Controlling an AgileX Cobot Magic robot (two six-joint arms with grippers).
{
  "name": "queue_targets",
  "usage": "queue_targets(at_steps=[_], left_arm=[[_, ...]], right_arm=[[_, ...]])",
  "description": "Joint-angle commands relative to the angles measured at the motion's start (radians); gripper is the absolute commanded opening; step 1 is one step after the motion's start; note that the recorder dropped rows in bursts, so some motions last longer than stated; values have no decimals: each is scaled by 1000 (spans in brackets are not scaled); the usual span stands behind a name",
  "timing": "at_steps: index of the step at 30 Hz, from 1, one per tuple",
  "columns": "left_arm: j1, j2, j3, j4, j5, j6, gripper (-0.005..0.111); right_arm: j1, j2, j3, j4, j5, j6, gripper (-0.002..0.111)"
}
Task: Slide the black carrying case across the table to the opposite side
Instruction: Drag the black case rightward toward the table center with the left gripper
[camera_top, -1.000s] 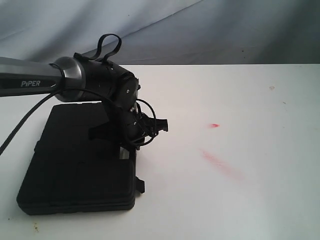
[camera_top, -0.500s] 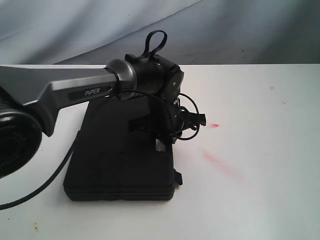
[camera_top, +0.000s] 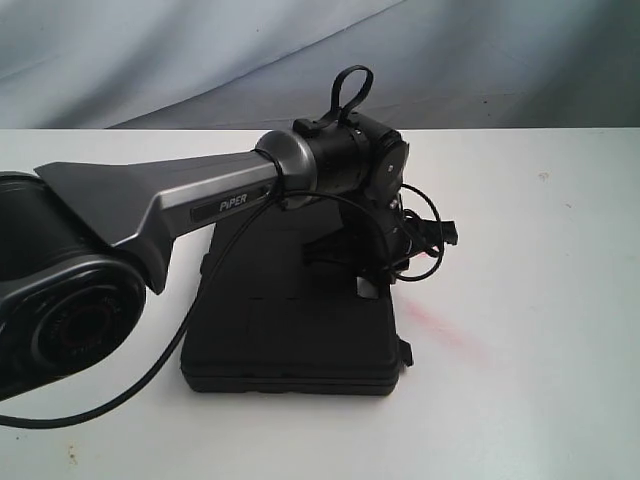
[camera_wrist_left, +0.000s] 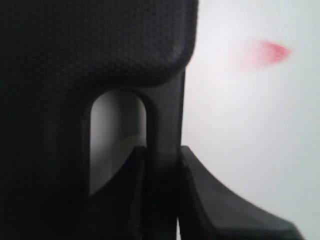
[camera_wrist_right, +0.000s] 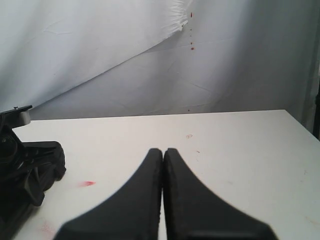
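The black carrying case (camera_top: 285, 330) lies flat on the white table (camera_top: 530, 300), left of the middle in the exterior view. My left gripper (camera_top: 373, 284) reaches down at the case's right edge. In the left wrist view the case (camera_wrist_left: 95, 50) fills most of the picture, and my left gripper (camera_wrist_left: 162, 156) is shut on the case's handle bar (camera_wrist_left: 163, 117), one finger on each side. My right gripper (camera_wrist_right: 163, 152) hovers over bare table, shut with nothing between its fingers. It does not show in the exterior view.
Pink-red smears mark the table just right of the case (camera_top: 445, 328), and one (camera_wrist_left: 265, 52) shows beside the case's corner. A grey-white cloth backdrop (camera_top: 300, 50) hangs behind the table's far edge. The left arm's wrist (camera_wrist_right: 25, 170) shows in the right wrist view.
The left arm has moved to the right with the case's handle in its grip, and the case has slid rightward across the table, reaching the red smears.
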Motion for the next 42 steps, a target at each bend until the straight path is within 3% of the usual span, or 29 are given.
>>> queue_targets(at_steps=[1, 16, 19, 25, 27, 42], left_arm=[[-19, 47, -28, -77, -24, -50, 0], [-25, 75, -68, -79, -19, -40, 4], [-25, 73, -68, -74, -19, -21, 13], [-25, 73, -68, -72, -16, -19, 46], [-25, 73, -68, -69, -16, -19, 51], [-25, 3, -68, -20, -16, -21, 50]], right_arm=[[-8, -6, 4, -9, -3, -2, 0], [-8, -6, 4, -9, -3, -2, 0], [-8, -6, 4, -9, -3, -2, 0], [-8, -6, 4, -9, -3, -2, 0], [-8, -6, 4, -9, -3, -2, 0], [-8, -6, 4, -9, -3, -2, 0]])
